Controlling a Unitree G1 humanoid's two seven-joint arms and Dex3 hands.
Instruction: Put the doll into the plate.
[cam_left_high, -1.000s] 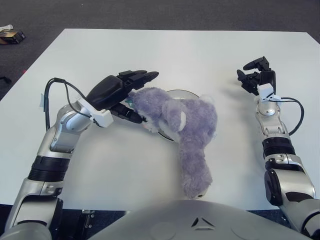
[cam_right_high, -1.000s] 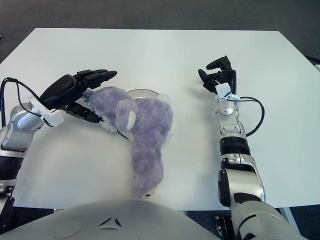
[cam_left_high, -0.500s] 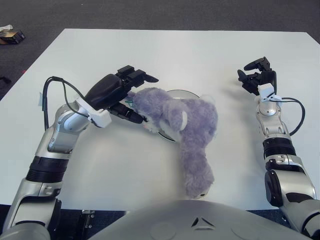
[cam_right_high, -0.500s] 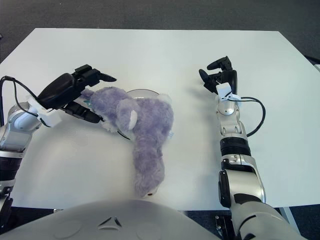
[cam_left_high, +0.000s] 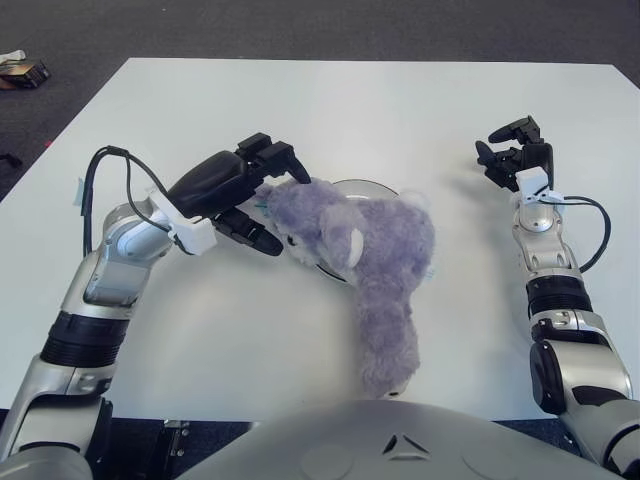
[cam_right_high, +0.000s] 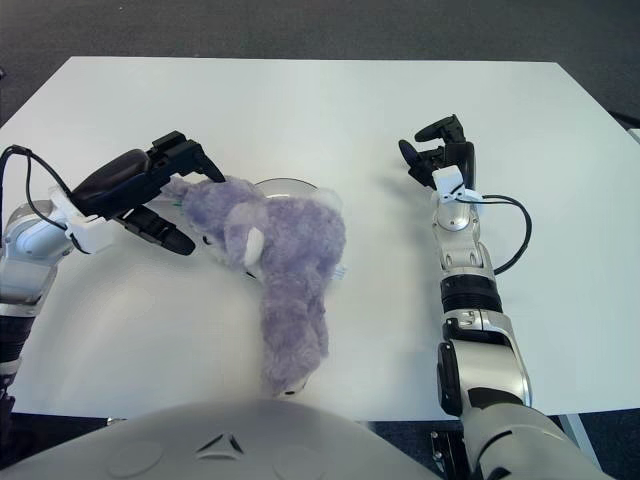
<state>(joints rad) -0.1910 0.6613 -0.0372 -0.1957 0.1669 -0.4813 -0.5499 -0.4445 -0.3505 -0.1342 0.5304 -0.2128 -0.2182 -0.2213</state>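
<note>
A: Left to right, quick. Left hand (cam_left_high: 252, 195)?

B: Fingers curled round the doll (cam_left_high: 360, 260) at its head end, upper fingers hooked over the top, lower ones under the side. Looks clamped on the head, probably so it can drag or lift the doll by that end.

A: Where's the doll from that hand?

B: Head right at the fingertips, body running off to the hand's right and then down toward the robot's chest. It lies across the plate (cam_left_high: 365, 188), which sits just right of the hand; the plate's far rim peeks out above the fur, and a bit of its near rim below the head. The long lower part trails off onto the table (cam_left_high: 320, 100), so I'd say it isn't fully in yet.

A: Why grip the head?

B: My guess: nearest part to that hand, and pulling there can bunch the body onto the plate.

A: Right hand (cam_left_high: 515, 155)?

B: Idle, well to the right of the doll, fingers loosely spread, holding nothing.
</note>
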